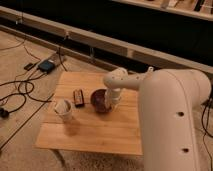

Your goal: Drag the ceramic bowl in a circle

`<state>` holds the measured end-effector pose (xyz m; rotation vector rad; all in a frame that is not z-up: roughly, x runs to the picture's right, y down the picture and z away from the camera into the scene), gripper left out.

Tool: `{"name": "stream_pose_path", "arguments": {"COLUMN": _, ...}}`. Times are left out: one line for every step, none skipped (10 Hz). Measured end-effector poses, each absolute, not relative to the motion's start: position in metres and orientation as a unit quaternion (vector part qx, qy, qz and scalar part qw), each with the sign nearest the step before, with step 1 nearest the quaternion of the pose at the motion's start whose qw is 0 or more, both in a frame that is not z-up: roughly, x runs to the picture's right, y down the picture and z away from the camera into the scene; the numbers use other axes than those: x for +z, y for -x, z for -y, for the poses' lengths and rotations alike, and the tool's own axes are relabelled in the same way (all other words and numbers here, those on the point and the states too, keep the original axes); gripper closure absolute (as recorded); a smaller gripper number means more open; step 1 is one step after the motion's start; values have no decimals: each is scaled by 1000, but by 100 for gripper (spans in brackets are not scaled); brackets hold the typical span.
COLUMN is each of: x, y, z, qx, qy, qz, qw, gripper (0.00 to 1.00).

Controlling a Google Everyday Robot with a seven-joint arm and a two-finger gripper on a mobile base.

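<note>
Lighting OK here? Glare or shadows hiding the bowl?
Camera view: dim, warm light; background nearly black. Dark maroon glossy ceramic bowl shows no glare. White paper cup throws a soft shadow on the wooden table. Pincer, shut on the bowl's right rim, is dimly lit.

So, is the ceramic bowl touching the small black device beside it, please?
Apart. The camera view shows a strip of bare table between the ceramic bowl and the black device. The gripper sits at the bowl's opposite rim.

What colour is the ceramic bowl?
The bowl is dark maroon, camera view; gripper at its rim.
</note>
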<state>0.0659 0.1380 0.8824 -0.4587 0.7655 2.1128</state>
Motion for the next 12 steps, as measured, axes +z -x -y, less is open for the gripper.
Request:
{"name": "stream_pose_path", "arguments": {"x": 880, "y": -74, "z": -140, "qx": 843, "qy": 178, "qz": -306, "qw": 404, "gripper": 100}}
{"name": "stream_pose_path", "arguments": {"x": 877, "y": -87, "z": -141, "qx": 849, "qy": 171, "qz": -308, "qw": 394, "gripper": 100}}
{"name": "stream_pose_path", "arguments": {"x": 877, "y": -97, "z": -141, "qx": 853, "qy": 165, "qz": -309, "qw": 386, "gripper": 100}}
{"name": "stream_pose_path", "arguments": {"x": 878, "y": -108, "z": -139, "qx": 858, "qy": 157, "qz": -310, "qw": 378, "gripper": 100}}
{"name": "stream_pose_path", "arguments": {"x": 880, "y": -118, "z": -137, "qx": 863, "qy": 148, "qz": -311, "qw": 370, "gripper": 100}}
{"name": "stream_pose_path", "arguments": {"x": 880, "y": -121, "z": -137, "qx": 863, "qy": 146, "qz": -312, "qw": 369, "gripper": 100}}
{"name": "stream_pose_path", "arguments": {"x": 880, "y": -120, "z": -137, "qx": 863, "qy": 146, "qz": -312, "qw": 369, "gripper": 100}}
{"name": "stream_pose_path", "arguments": {"x": 880, "y": -121, "z": -136, "qx": 863, "qy": 146, "qz": -312, "qw": 369, "gripper": 100}}
{"name": "stream_pose_path", "arguments": {"x": 880, "y": -120, "z": -136, "qx": 863, "qy": 146, "qz": -311, "qw": 369, "gripper": 100}}
{"name": "stream_pose_path", "arguments": {"x": 880, "y": -120, "z": -136, "qx": 863, "qy": 147, "qz": -311, "qw": 369, "gripper": 100}}
{"name": "stream_pose_path", "arguments": {"x": 881, "y": -120, "z": -135, "qx": 864, "qy": 146, "qz": -311, "qw": 368, "gripper": 100}}
{"name": "stream_pose_path", "arguments": {"x": 884, "y": -123, "z": -126, "qx": 867, "qy": 141, "qz": -308, "qw": 365, "gripper": 100}}
